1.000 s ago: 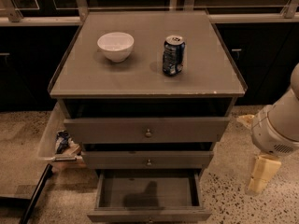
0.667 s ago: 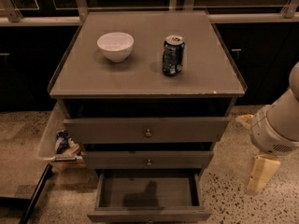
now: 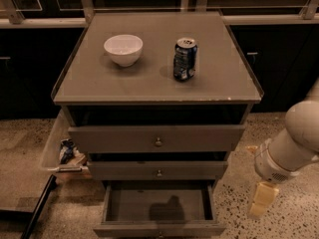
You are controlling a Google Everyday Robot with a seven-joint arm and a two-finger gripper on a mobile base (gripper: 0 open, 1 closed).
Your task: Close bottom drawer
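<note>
The bottom drawer (image 3: 158,229) is the lowest and narrowest of three grey drawers. It is pulled out towards me, and its bare inside shows with a shadow on the floor of it. Its slim front panel lies at the bottom edge of the camera view. The two drawers above it stand slightly out from the cabinet. My gripper (image 3: 262,199), pale yellow on a white arm, hangs to the right of the cabinet at the height of the open drawer, apart from it and holding nothing.
A white bowl (image 3: 123,49) and a dark soda can (image 3: 185,59) stand on the cabinet top (image 3: 224,83). A clear plastic bin (image 3: 56,151) with clutter sits at the cabinet's left. A dark pole (image 3: 37,208) lies on the speckled floor at lower left. Dark cupboards stand behind.
My arm and gripper have moved a little down and to the left, closer to the open bottom drawer. The drawers, bowl and can have not moved.
</note>
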